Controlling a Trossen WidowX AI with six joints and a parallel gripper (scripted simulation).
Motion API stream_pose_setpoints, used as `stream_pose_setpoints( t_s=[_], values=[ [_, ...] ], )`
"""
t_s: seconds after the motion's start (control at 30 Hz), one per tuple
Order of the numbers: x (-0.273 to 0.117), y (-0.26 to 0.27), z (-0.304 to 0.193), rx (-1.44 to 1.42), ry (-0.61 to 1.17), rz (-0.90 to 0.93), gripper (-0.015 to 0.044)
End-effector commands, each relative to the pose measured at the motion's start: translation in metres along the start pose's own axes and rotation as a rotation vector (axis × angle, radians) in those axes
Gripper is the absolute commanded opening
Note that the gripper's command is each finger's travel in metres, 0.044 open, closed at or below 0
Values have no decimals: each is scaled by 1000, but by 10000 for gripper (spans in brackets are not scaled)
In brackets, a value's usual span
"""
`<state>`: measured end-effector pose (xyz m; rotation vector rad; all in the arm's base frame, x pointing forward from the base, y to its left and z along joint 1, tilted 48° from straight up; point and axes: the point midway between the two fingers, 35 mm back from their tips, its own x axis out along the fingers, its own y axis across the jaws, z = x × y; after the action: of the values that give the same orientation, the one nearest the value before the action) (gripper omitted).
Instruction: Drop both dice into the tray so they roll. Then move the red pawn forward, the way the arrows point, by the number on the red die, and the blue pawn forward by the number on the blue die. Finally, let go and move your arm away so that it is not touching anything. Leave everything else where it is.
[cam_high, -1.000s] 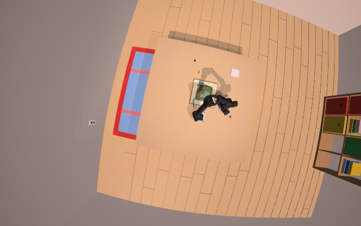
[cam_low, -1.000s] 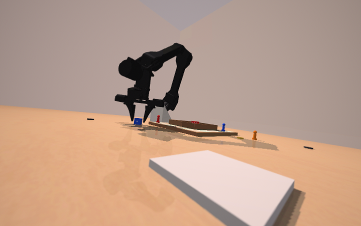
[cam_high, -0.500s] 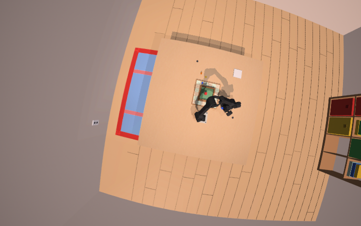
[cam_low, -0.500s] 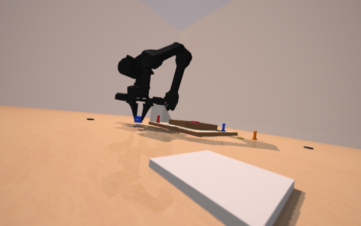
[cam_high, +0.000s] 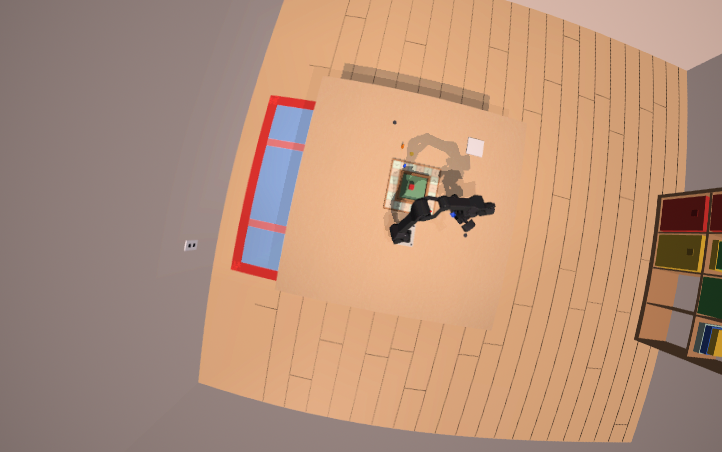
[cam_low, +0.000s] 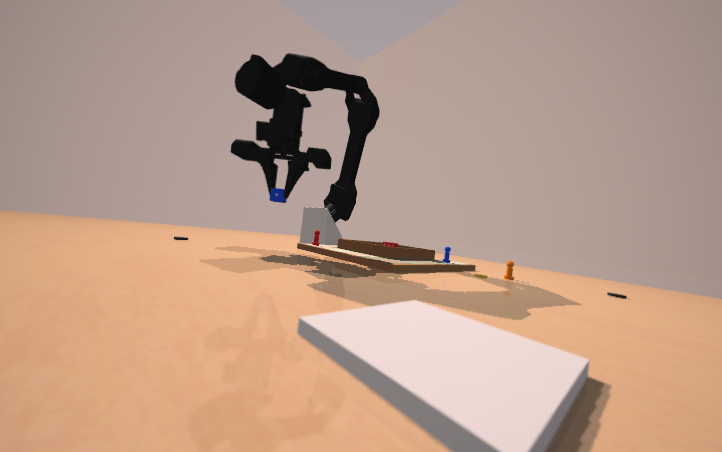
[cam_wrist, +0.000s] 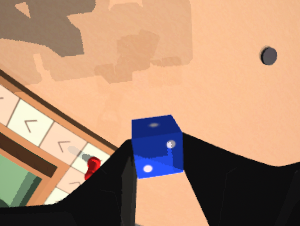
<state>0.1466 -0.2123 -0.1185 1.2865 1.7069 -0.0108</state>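
Note:
My gripper (cam_low: 278, 192) (cam_wrist: 154, 142) is shut on the blue die (cam_high: 452, 214) (cam_low: 277, 195) (cam_wrist: 157, 150) and holds it well above the table, beside the board. The red die (cam_high: 411, 186) (cam_low: 390, 244) lies in the green-floored tray (cam_low: 372, 248) (cam_wrist: 12, 175) in the middle of the board. The red pawn (cam_low: 316, 238) (cam_wrist: 92, 168) stands upright on a corner square of the board's track. The blue pawn (cam_high: 404, 165) (cam_low: 447, 254) stands upright on the track at another corner region. The arm covers part of the board in the top view.
An orange pawn (cam_high: 402, 145) (cam_low: 509, 270) and a small yellow piece (cam_high: 411, 154) (cam_low: 480, 276) are off the board near the blue pawn. A white slab (cam_high: 475, 147) (cam_low: 447, 351) lies farther off. Dark discs (cam_high: 394, 122) (cam_low: 617, 295) (cam_wrist: 269, 56) lie on the table.

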Motion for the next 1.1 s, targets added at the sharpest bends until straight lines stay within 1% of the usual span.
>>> stream_pose_setpoints(
  t_s=[0.0, 0.17, 0.6, 1.07],
  values=[
    [-23, -1, -1, -6, -9, -7, 0],
    [-27, 3, -2, 9, -10, -7, 0],
    [-19, 80, -16, 308, -24, -11, 0],
    [2, 153, -49, 625, -15, 0, 0]
  ],
)
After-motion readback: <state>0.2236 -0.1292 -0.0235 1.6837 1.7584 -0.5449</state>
